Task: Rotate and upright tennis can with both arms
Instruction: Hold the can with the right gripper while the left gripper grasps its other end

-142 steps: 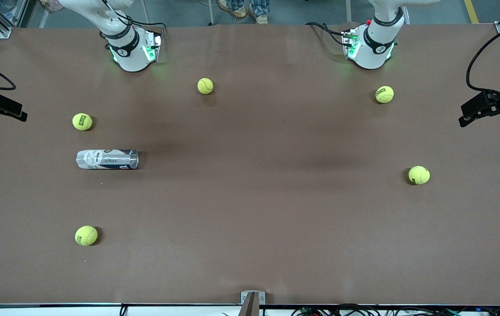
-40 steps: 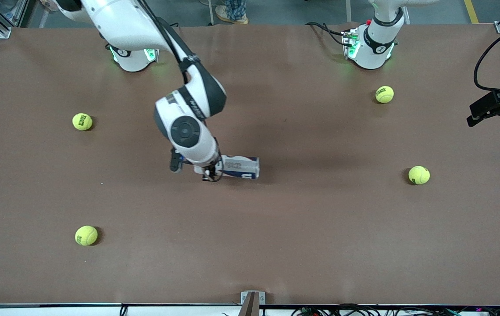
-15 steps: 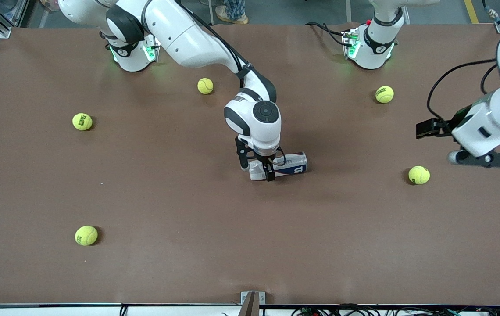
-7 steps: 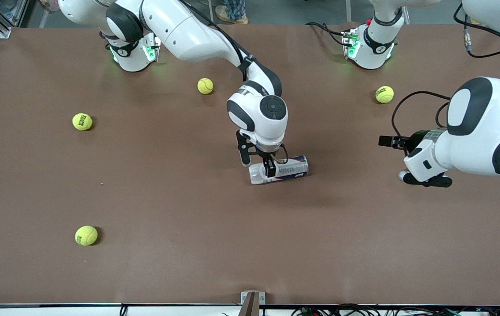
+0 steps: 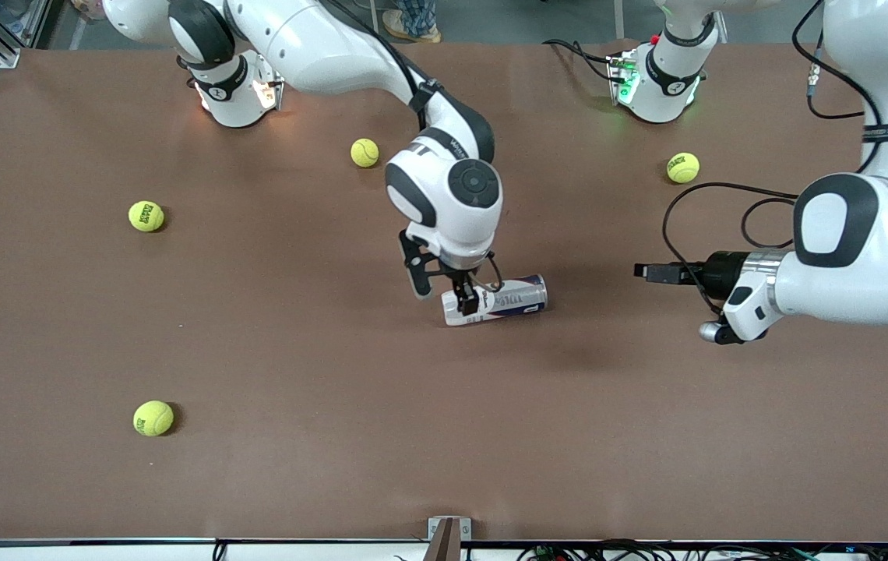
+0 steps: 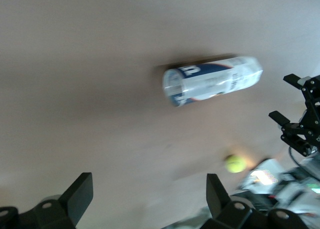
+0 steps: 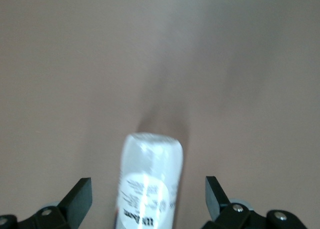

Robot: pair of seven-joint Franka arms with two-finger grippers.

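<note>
Tennis can [image 5: 495,299]: lies on its side mid-bench, slightly tilted; no balls seen inside.
Right gripper [image 5: 444,290]: over the can's end toward the right arm's base; jaws spread wide, the can below them, no contact seen.
Left gripper [image 5: 641,270]: over bare bench toward the left arm's end, well apart from the can; jaws spread wide, holding nothing.
Tennis balls: four seen on the bench [image 5: 444,436] – [image 5: 364,153], [image 5: 146,216], [image 5: 153,418], [image 5: 682,167].
Cans: one.

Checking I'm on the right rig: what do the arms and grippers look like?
Both arms, right arm and left arm, are glossy white, rounded segments with black joint bands and black cables looped alongside. The right gripper and left gripper are small and black.
</note>
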